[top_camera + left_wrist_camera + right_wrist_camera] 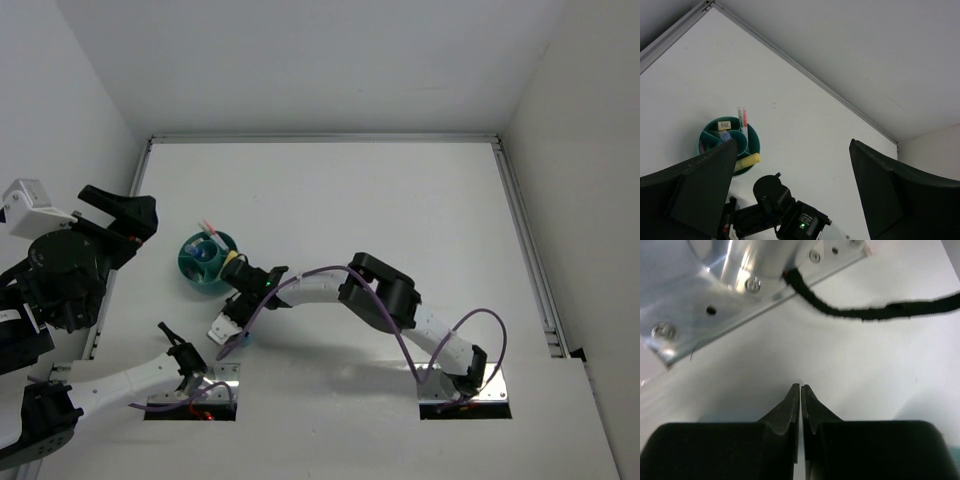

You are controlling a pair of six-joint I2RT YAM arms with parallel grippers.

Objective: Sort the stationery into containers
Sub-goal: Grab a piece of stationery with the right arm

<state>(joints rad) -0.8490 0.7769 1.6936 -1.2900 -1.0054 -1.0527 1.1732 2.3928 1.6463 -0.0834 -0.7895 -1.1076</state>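
The dark-teal round cup (205,262) stands at the left of the table and has inner compartments. In the left wrist view the cup (754,142) holds thin pink pens (742,117), a small eraser (724,123) and a blue-capped tube (726,136). A yellow marker (747,161) lies across its near rim, also seen from above (233,261). My left gripper (792,142) is open, empty and raised high left of the cup (138,220). My right gripper (800,386) is shut on nothing, low over the table just in front of the cup (224,332).
My right arm (385,290) stretches across the table's middle to the left. The left arm's metal base plate (730,285) and a black cable (865,312) lie close ahead of the right fingers. White walls enclose the table.
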